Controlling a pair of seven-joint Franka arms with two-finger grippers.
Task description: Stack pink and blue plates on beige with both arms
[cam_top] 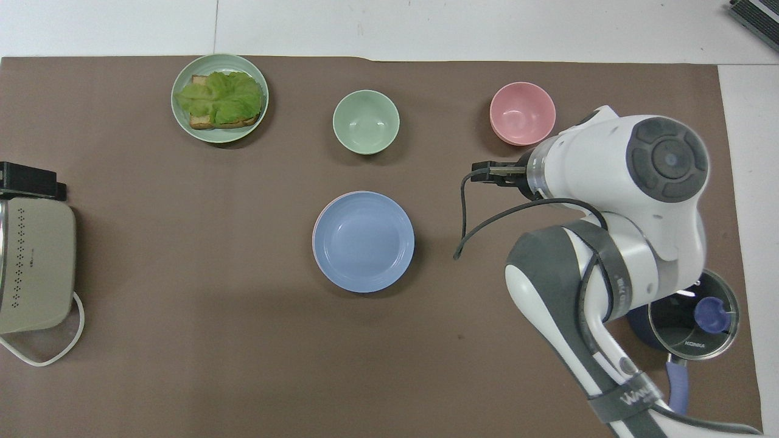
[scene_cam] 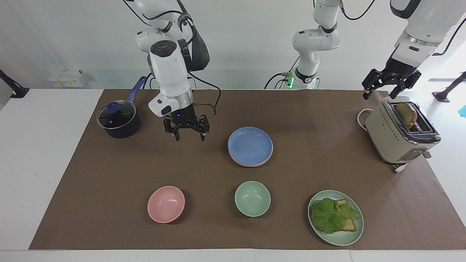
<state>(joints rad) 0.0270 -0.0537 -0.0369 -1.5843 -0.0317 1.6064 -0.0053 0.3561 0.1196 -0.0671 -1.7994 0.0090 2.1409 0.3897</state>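
The blue plate (scene_cam: pixel 250 145) (cam_top: pixel 363 241) lies flat on top of the stack at the middle of the brown mat. A thin rim of the pink plate (scene_cam: pixel 267 156) shows under it. The beige plate is hidden beneath them. My right gripper (scene_cam: pixel 190 137) (cam_top: pixel 482 173) hangs open and empty over the mat, between the stack and the pot, touching nothing. My left gripper (scene_cam: pixel 381 92) waits open in the air over the toaster's end farther from the robots.
A lidded dark pot (scene_cam: pixel 118 120) stands toward the right arm's end. A pink bowl (scene_cam: pixel 166 203), a green bowl (scene_cam: pixel 252 198) and a green plate with lettuce and bread (scene_cam: pixel 335 217) line the edge farthest from the robots. A beige toaster (scene_cam: pixel 398 134) holds a slice.
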